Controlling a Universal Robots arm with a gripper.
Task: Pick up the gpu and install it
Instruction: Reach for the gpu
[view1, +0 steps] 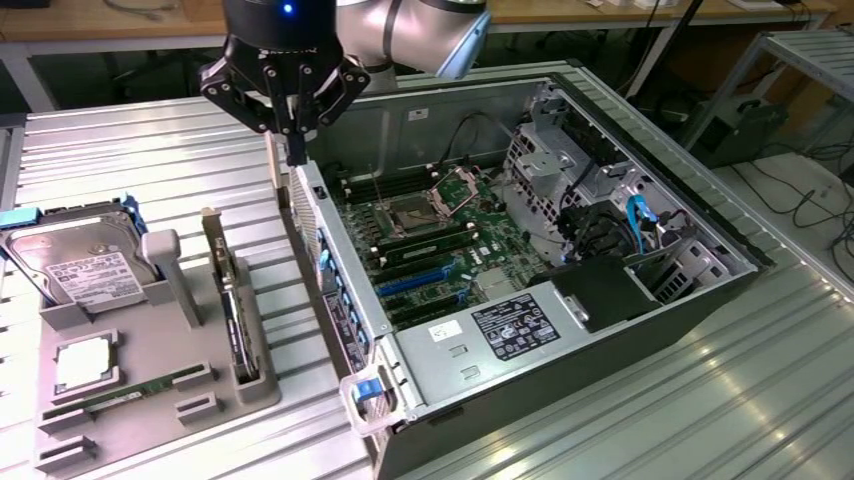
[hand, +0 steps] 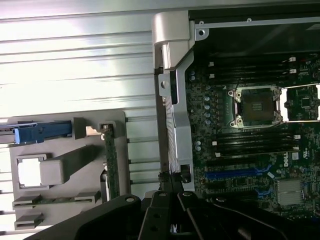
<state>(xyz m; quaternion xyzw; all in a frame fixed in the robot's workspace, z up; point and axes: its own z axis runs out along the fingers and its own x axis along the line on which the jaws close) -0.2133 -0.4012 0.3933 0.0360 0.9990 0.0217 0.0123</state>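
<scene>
Exterior view: gpu (view1: 235, 315) near white-labelled drive (view1: 80, 265)

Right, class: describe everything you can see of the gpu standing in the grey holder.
The gpu is a thin green circuit card standing on its long edge in a slot of the grey holder, with a pale metal bracket rising at one end. Its faces are too edge-on to make out. Nothing but the holder touches it. The shut gripper hangs apart from it, near the open computer case.

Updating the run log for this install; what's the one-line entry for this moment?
gripper: shut, nothing visibly held | place: over edge of computer case | graphics card: upright in gray stand, untouched
</scene>
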